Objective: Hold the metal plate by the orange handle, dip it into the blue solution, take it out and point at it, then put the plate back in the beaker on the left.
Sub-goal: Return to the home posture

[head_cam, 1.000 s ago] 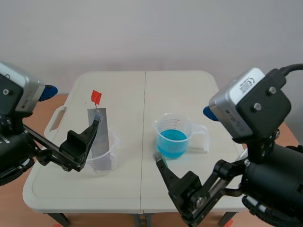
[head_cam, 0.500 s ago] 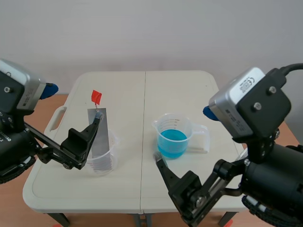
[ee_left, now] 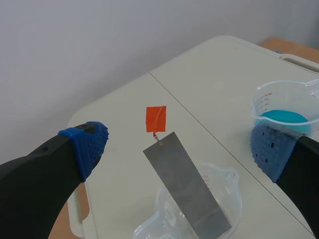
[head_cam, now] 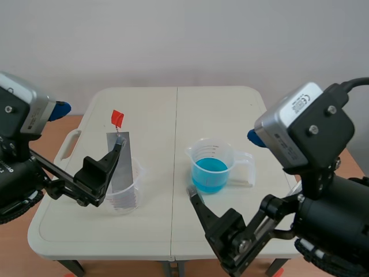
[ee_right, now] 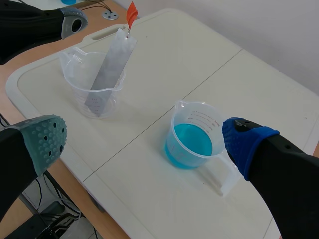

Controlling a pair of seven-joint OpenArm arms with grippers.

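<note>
The left gripper (ee_left: 177, 149) stands wide open, with one blue pad on each side and nothing clamped between them. Ahead of it and between its fingers is the one metal plate (ee_left: 184, 186), apart from both pads in the left wrist view. The plate leans tilted in a clear beaker (head_cam: 131, 199), with its lower end inside the beaker and its upper end above the rim. One small orange handle (ee_left: 155, 118) is fixed at the upper end. In the scene view the left arm enters from the left edge at mid height and points toward the frame's centre, with a fingertip near the top of the plate. The right gripper (ee_right: 145, 142) is also spread wide and holds nothing; one pad is grey-green and the other blue. Its arm enters from the lower right of the scene view, with a fingertip at lower centre. That fingertip is near the second beaker (head_cam: 222, 151), which stands right of centre and holds the blue solution (head_cam: 210, 173). Count: two grippers, two beakers, one plate and one handle. Both beakers stand well apart on one white table (head_cam: 219, 109).
</note>
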